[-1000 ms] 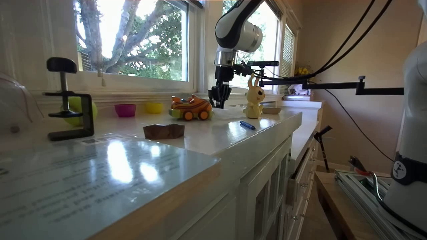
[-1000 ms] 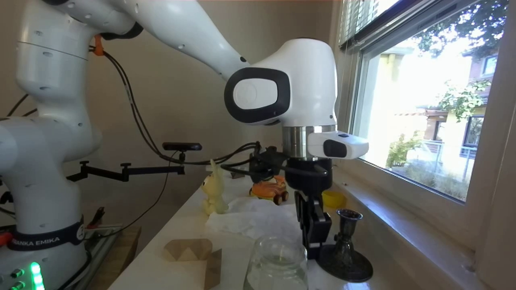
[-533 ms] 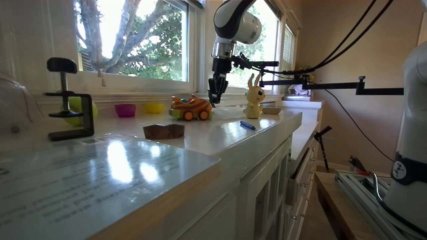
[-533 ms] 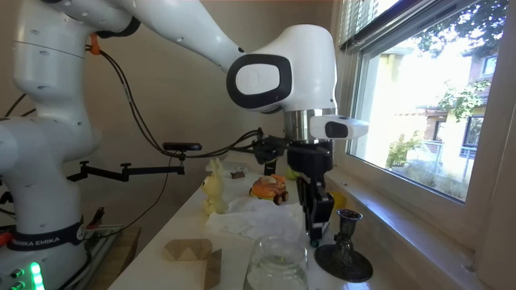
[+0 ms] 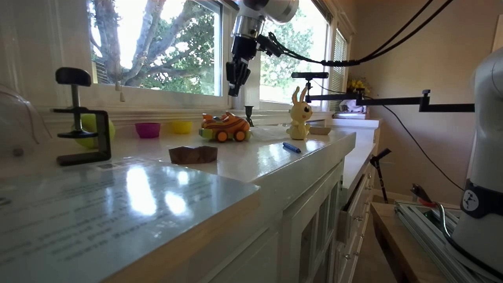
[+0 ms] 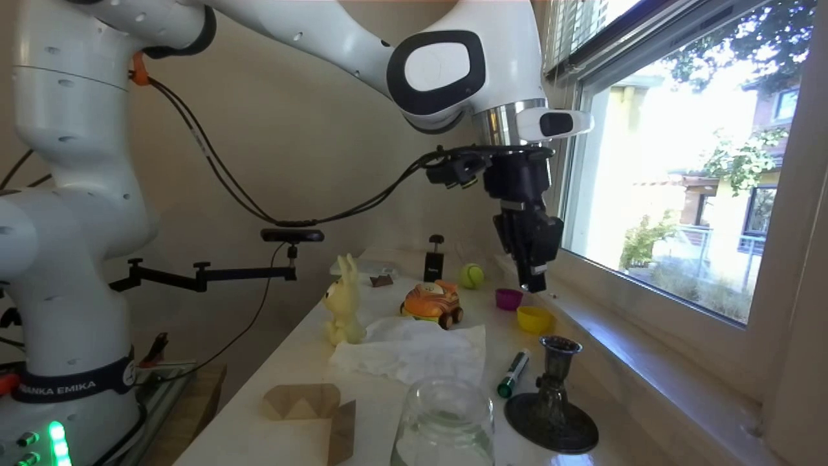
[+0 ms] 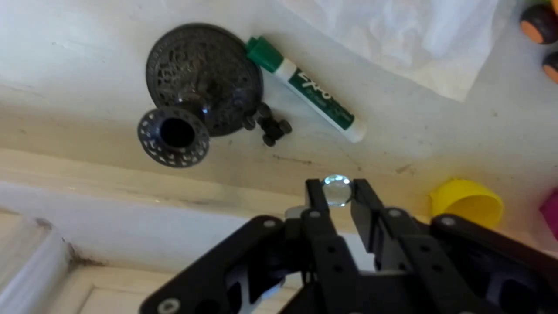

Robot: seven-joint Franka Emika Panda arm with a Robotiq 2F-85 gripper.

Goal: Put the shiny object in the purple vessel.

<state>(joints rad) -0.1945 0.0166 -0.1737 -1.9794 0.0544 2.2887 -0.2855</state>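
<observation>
The shiny object (image 7: 337, 193) is a small clear round piece with bright glints. It sits between the tips of my gripper (image 7: 336, 183) in the wrist view, touched by both fingers. In both exterior views my gripper (image 5: 234, 93) (image 6: 533, 288) hangs tilted, high above the counter near the window; the shiny object is too small to make out there. The purple vessel (image 5: 147, 131) is a low magenta bowl by the window wall. It also shows beyond and below my gripper in an exterior view (image 6: 509, 299), and only its edge shows at the right of the wrist view (image 7: 551, 211).
A yellow bowl (image 6: 535, 320) stands beside the purple vessel. A dark metal candlestick (image 6: 555, 414), a green marker (image 6: 514, 373) and a glass jar (image 6: 446, 421) are nearer that camera. An orange toy car (image 5: 224, 127), rabbit figure (image 5: 299, 120) and black clamp (image 5: 104, 137) stand on the counter.
My gripper has risen from low beside the candlestick to well above the counter. It has shifted towards the bowls and tilted. The candlestick and marker have come into fuller view.
</observation>
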